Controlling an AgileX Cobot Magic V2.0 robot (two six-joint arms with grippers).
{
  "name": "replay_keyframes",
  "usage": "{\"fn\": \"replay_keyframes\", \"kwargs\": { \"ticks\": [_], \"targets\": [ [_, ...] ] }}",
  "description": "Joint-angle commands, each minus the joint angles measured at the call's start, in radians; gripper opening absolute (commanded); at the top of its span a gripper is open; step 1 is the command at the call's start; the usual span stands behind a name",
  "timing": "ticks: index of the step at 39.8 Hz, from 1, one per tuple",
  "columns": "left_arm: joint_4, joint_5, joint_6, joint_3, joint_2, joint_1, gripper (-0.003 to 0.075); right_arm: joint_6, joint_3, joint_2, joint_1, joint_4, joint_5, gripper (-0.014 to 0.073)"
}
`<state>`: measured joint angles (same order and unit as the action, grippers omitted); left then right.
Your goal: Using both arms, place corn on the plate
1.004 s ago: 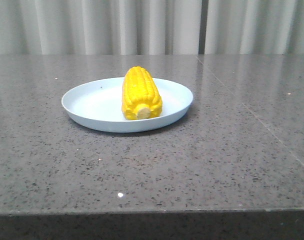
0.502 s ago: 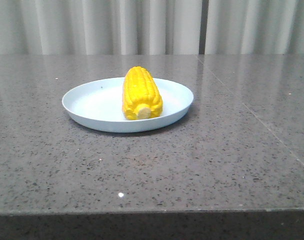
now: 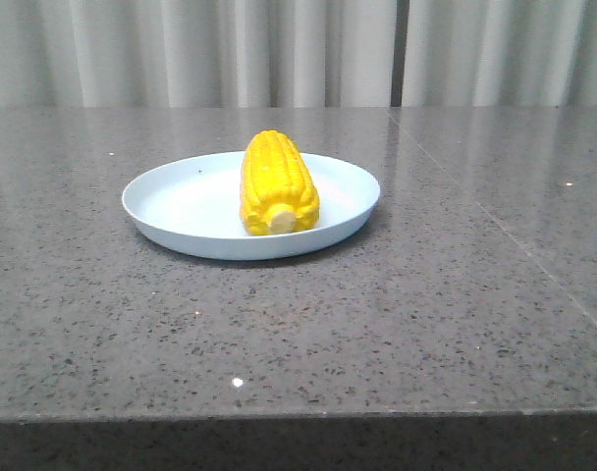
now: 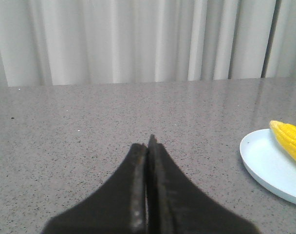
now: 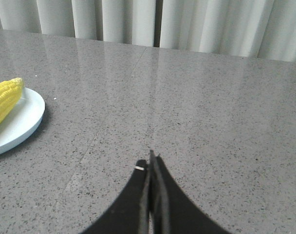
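Note:
The yellow corn (image 3: 276, 183) lies on the pale blue plate (image 3: 171, 211) in the front view, its pale stub end toward the camera. The corn's tip (image 4: 289, 140) and the plate's edge (image 4: 265, 163) show in the left wrist view, off to one side of my left gripper (image 4: 148, 144), which is shut and empty over bare table. In the right wrist view the corn (image 5: 4, 100) and plate (image 5: 21, 122) sit off to the other side of my right gripper (image 5: 151, 158), which is shut and empty. Neither gripper shows in the front view.
The grey speckled stone table (image 3: 377, 324) has its front edge near the bottom of the front view. A seam (image 3: 495, 221) runs across its right part. Pale curtains (image 3: 298, 49) hang behind the table.
The plate with the corn shifted very slightly to the right a second ago; nothing has moved since half a second ago.

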<state>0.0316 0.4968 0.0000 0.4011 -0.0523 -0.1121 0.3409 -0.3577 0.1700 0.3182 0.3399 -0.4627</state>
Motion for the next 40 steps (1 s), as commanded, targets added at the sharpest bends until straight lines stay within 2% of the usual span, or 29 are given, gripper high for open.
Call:
{"fn": "replay_keyframes", "kwargs": {
  "ticks": [1,11,15,27,36,40],
  "targets": [
    [0.001,-0.083,0.000,0.024,-0.015,0.002,-0.0020,-0.003,-0.024,0.009,-0.005,0.009,0.078,-0.0114],
    [-0.002,-0.085,0.000,0.024,-0.015,0.002,-0.0020,-0.003,-0.024,0.009,-0.005,0.009,0.078,-0.0114],
    [-0.001,-0.129,0.000,-0.009,-0.003,0.006,-0.0020,-0.003,-0.024,0.009,-0.005,0.009,0.078,-0.0114],
    [-0.045,-0.276,0.000,-0.199,0.078,0.148,-0.0020,-0.003,-0.024,0.009,-0.005,0.009,0.077,-0.0114],
    [-0.048,-0.338,0.000,-0.326,0.079,0.156,-0.0020,-0.003,-0.024,0.009,-0.005,0.009,0.078,-0.0114],
    [-0.048,-0.408,0.000,-0.390,0.079,0.156,-0.0020,-0.003,-0.024,0.009,-0.005,0.009,0.078,-0.0114]
  ]
}}
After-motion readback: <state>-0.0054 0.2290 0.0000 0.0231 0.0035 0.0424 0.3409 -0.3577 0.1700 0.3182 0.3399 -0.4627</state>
